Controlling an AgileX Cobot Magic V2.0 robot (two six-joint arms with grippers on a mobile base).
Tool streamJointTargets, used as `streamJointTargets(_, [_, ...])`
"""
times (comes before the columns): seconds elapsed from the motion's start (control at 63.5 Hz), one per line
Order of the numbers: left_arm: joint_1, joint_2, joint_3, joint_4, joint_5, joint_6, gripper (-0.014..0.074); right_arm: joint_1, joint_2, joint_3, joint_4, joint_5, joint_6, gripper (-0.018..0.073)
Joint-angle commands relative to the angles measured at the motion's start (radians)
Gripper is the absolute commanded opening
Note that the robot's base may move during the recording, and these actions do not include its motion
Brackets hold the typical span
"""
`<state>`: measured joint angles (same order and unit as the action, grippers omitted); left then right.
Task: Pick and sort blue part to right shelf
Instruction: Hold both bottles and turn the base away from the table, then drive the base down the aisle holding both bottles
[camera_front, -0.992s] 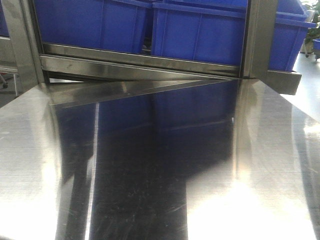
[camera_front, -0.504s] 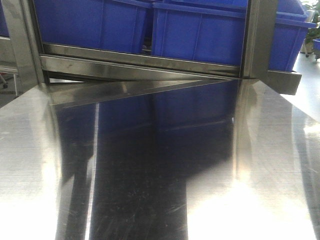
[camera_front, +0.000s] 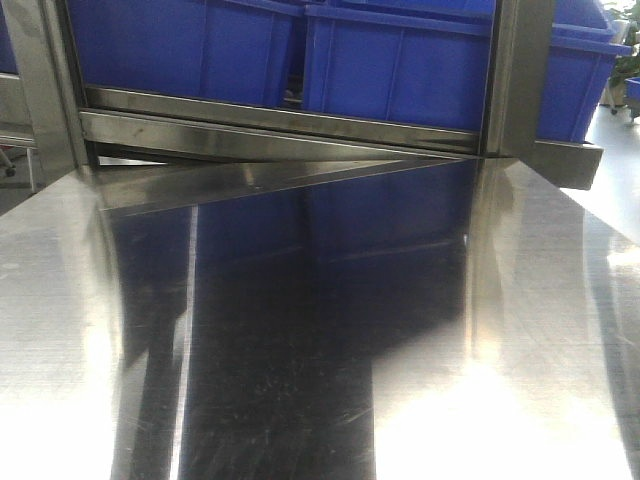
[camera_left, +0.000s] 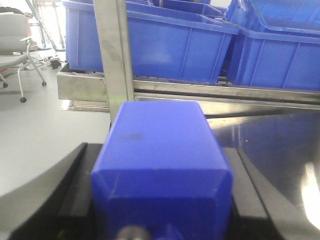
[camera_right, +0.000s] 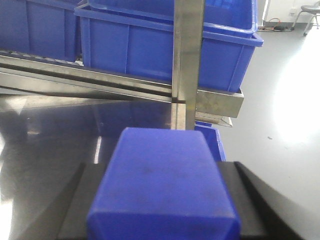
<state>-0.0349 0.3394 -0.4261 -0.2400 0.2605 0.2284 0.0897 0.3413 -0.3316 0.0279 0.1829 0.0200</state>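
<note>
Right wrist view: the right gripper (camera_right: 159, 165) is clamped on the blue part (camera_right: 160, 185), with a black finger (camera_right: 80, 200) pressed flush to each side of it. The part is held above the steel table (camera_right: 45, 150), facing an upright steel post (camera_right: 187, 50) and the shelf rail (camera_right: 100, 80) that carries the blue bins (camera_right: 135, 45). We cannot make out its cap from this angle. Left wrist view: the left gripper (camera_left: 155, 150) is likewise closed on a second blue block (camera_left: 160, 165). We note a small grey round spot (camera_left: 132, 232) at its near edge. Beyond it stand another post (camera_left: 117, 60) and more bins, and an office chair (camera_left: 15, 45) stands on the floor at far left. Front view: we see only the tabletop reflecting the bins, and neither arm appears.
</note>
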Motion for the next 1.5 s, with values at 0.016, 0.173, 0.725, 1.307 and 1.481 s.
streamJointTargets(0.016, [0.002,0.005,-0.029,-0.003,-0.088,0.001,0.0388,-0.005,0.005,-0.030,-0.010,-0.091,-0.006,0.0422])
streamJointTargets(0.173, [0.002,0.005,-0.029,-0.003,-0.088,0.001,0.0389,-0.005,0.005,-0.030,-0.010,-0.091,-0.006,0.0422])
streamJointTargets(0.725, [0.002,0.005,-0.029,-0.003,-0.088,0.001,0.0388,-0.005,0.005,-0.030,-0.010,-0.091,-0.006,0.0422])
streamJointTargets(1.307, [0.002,0.005,-0.029,-0.003,-0.088,0.001,0.0388,-0.005,0.005,-0.030,-0.010,-0.091,-0.006,0.0422])
streamJointTargets(1.481, [0.002,0.005,-0.029,-0.003,-0.088,0.001,0.0388,-0.005,0.005,-0.030,-0.010,-0.091,-0.006,0.0422])
